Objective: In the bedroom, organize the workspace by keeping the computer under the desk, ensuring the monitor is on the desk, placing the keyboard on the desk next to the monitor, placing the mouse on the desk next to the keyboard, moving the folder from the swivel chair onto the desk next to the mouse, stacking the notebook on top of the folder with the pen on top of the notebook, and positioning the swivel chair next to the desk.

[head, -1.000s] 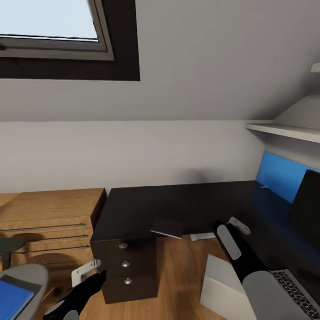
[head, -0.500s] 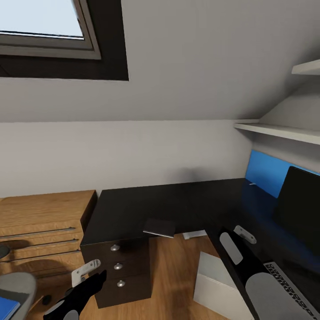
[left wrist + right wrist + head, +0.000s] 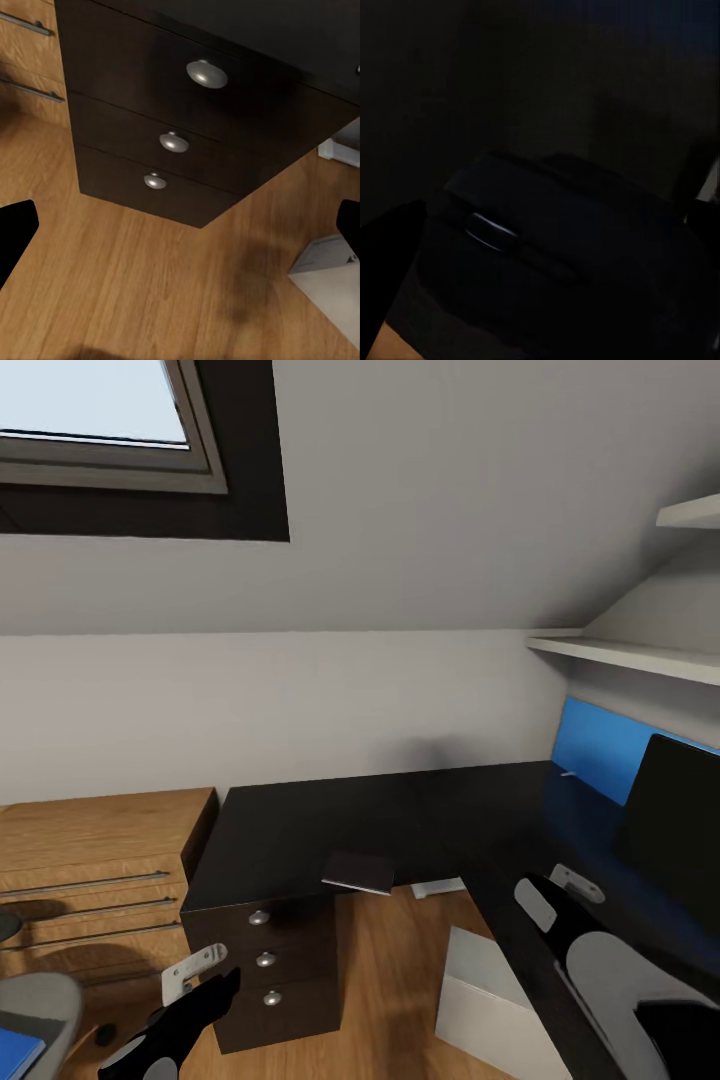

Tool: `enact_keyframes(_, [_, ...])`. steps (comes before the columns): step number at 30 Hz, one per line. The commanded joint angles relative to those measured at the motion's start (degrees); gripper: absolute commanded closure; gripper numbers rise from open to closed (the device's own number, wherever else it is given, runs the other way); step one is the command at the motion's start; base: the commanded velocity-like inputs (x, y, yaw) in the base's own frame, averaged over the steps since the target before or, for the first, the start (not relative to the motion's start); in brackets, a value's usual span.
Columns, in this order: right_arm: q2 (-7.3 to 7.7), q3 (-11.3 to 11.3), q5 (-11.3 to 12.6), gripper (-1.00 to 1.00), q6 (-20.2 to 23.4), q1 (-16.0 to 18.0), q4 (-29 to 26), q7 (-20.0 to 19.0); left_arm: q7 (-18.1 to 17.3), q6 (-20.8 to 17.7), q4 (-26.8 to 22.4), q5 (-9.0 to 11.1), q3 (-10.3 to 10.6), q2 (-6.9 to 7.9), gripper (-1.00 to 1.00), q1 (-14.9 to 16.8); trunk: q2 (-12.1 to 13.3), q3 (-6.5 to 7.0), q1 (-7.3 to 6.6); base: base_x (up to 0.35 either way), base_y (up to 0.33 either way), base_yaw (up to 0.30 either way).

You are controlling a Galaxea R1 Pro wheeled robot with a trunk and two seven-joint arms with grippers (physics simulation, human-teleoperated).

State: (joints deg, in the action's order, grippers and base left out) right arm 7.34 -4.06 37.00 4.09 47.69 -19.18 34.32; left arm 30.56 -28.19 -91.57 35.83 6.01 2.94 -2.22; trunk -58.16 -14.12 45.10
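Mouse (image 3: 521, 247), black and rounded with its scroll wheel showing, sits just beneath the right fingers (image 3: 382, 251) above the bench (image 3: 400, 810), its long axis slanting between them. It is too dark to tell whether they grip it. Beside the bench drawers (image 3: 174, 141), the left fingers (image 3: 15, 229) spread wide, empty.

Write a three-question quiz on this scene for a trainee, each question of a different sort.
1. True or false: the computer stands on top of the desk.
2. How many knobbed drawers does the desk show? A two, B three, C five.
3. What does the blue folder lie on?
Key: 1 false, it stands on the floor; 2 B; 3 the swivel chair.
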Motion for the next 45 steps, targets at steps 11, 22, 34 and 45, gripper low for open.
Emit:
enact_keyframes(11, [1.32,-0.03,0.46,1.0,-0.02,0.38,0.49,0.51,0.56,0.15,-0.1,0.56,0.14,0.05,-1.0,0.02,-0.05,-0.07,0.01,0.102,0.0,0.0])
enact_keyframes(22, [1.79,-2.65,-2.42,1.0,0.99,0.38,0.38,-4.71,0.56,-0.02,-0.1,0.63,0.08,0.07,-1.0,0.02,-0.05,-0.07,0.01,0.02,0.0,0.0])
enact_keyframes(34, [11.95,-7.57,-16.35,1.0,12.68,0.21,0.84,-32.17,0.64,0.14,-0.1,0.55,0.14,0.03,-1.0,0.02,-0.05,-0.07,0.01,0.0,0.0,0.0])
enact_keyframes(45, [17.93,-9.58,-23.64,1.0,21.92,0.21,2.94,-46.47,0.64,0.12,-0.1,0.56,0.14,-0.02,-1.0,0.02,-0.05,-0.07,0.01,0.0,0.0,0.0])
